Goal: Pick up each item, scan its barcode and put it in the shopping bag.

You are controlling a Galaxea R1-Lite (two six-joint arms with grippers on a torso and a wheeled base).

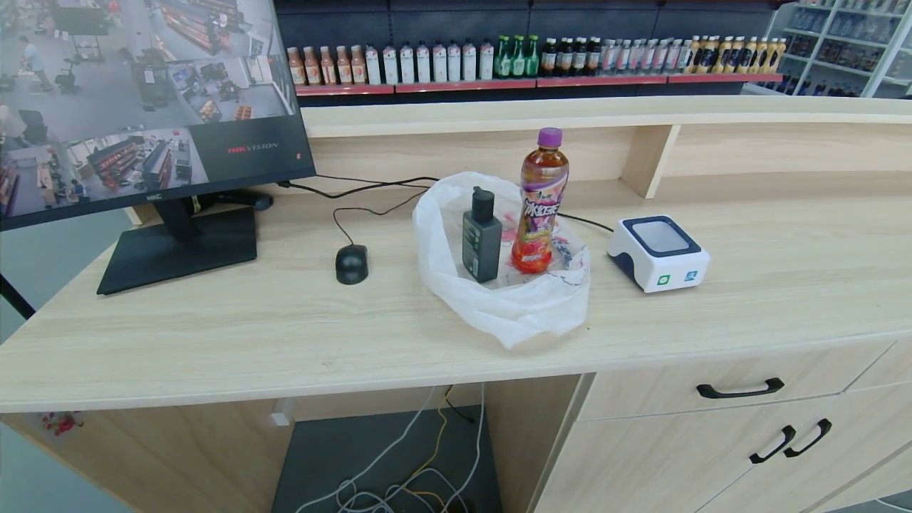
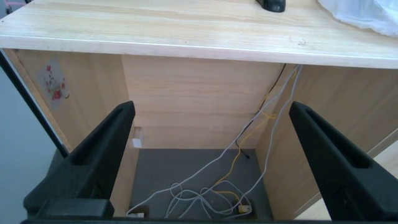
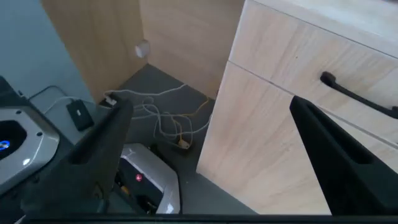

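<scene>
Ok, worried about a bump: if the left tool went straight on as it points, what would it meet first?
Likely the wooden back panel of the recess; the left tool aims below the countertop. Hanging cables lie near that line; depth is unclear.

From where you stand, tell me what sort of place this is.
Most likely a shop checkout: a white-and-navy box-shaped barcode scanner sits on the pale wooden counter beside a white plastic shopping bag holding a purple-capped orange drink bottle, and a long red-edged shelf of bottled drinks runs behind.
</scene>
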